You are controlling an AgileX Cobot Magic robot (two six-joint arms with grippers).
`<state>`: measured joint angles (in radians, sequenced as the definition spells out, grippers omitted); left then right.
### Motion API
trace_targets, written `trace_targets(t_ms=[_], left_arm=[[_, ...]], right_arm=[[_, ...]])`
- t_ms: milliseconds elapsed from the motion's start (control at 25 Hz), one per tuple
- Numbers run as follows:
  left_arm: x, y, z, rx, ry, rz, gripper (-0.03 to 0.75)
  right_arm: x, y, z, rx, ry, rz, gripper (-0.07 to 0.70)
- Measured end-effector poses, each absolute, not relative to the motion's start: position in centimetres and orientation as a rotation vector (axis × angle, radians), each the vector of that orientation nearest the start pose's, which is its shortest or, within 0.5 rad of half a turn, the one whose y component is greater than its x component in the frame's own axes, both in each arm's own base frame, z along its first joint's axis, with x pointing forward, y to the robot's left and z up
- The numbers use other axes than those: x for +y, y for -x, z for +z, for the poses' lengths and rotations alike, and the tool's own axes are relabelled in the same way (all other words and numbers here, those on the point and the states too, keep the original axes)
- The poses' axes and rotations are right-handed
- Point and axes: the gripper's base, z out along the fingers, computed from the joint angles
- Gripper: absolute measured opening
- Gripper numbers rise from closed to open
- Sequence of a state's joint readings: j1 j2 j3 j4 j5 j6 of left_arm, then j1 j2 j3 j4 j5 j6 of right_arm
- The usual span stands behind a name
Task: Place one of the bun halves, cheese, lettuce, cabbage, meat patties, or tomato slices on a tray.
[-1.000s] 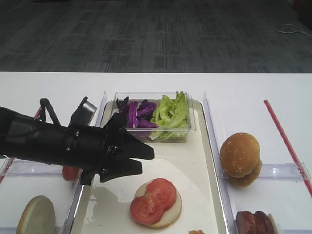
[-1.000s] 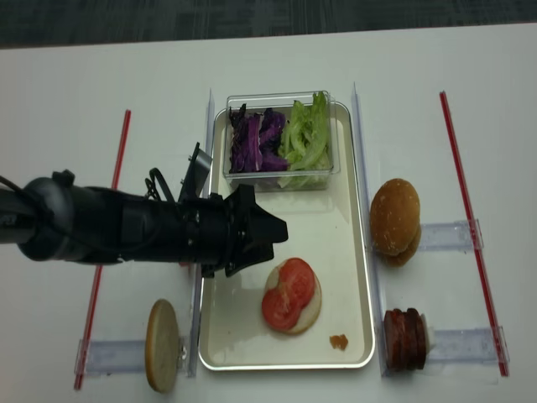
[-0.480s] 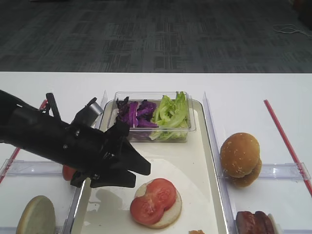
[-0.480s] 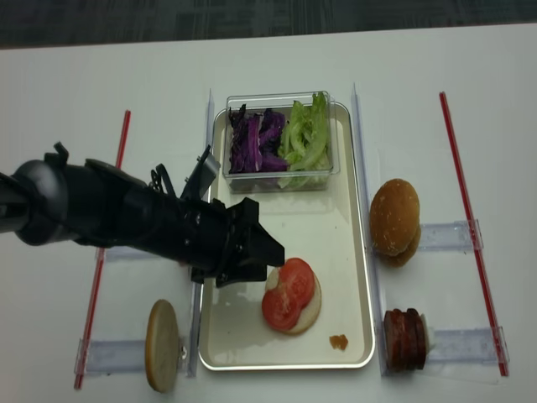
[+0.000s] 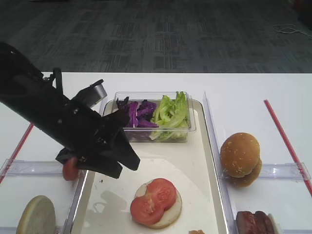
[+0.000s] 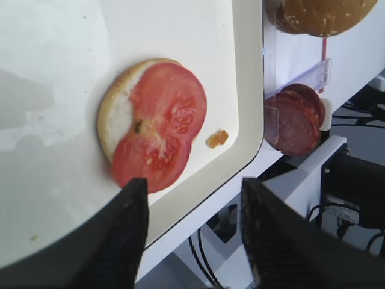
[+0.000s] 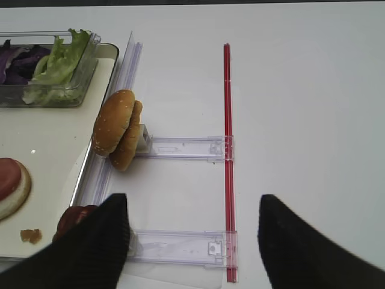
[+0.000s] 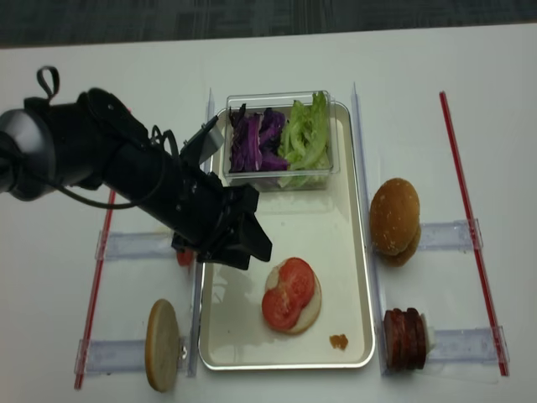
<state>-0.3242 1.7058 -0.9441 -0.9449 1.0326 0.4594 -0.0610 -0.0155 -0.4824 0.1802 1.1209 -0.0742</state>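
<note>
The black left gripper (image 8: 243, 248) had swung back & lifted toward the tray's left edge vs. half a sec earlier, when it hung closer to the bun. Jaws stood apart, holding nothing, so I'd judge the placing done & the arm retreating. Two thin red tomato slices (image 8: 289, 292) lay overlapped on a flat cream-faced bun half (image 5: 168, 214), on the long off-white shiny-rimmed tray (image 8: 348, 252), near its front.

Around: clear plastic box (image 8: 327, 172) at the tray's far end w/ shredded purple cabbage (image 8: 256, 138) & ruffled green lettuce (image 8: 306, 134); sesame buns (image 8: 394, 220) & dark red meat patties (image 8: 404, 338) right of tray; another bun half (image 8: 162, 344) & a stray tomato slice (image 5: 69, 169) left of it. A small orange crumb (image 8: 338, 341) sat on the tray.

Right gripper (image 7: 189, 241) was spread, empty, near the patties. The left one still blocked part of the tray's left side.
</note>
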Motion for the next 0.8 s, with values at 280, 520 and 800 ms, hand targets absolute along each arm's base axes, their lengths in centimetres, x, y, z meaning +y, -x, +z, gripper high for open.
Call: trace_targets(t_ms=[280, 520, 800], left_arm=[[-15.0, -26.6, 20.5, 3.03, -0.364, -1.078, 0.335], [-14.6, -27.2, 21.5, 3.083, -0.398, -0.95, 0.329], [-13.9, -28.4, 23.2, 3.115, -0.433, -0.735, 0.329]], right_arm=[[1.5, 0.8, 26.9, 2.095, 0.028, 0.136, 0.468], [1.5, 0.8, 26.9, 2.095, 0.028, 0.136, 0.468], [1.5, 0.8, 26.9, 2.095, 0.028, 0.136, 0.468]])
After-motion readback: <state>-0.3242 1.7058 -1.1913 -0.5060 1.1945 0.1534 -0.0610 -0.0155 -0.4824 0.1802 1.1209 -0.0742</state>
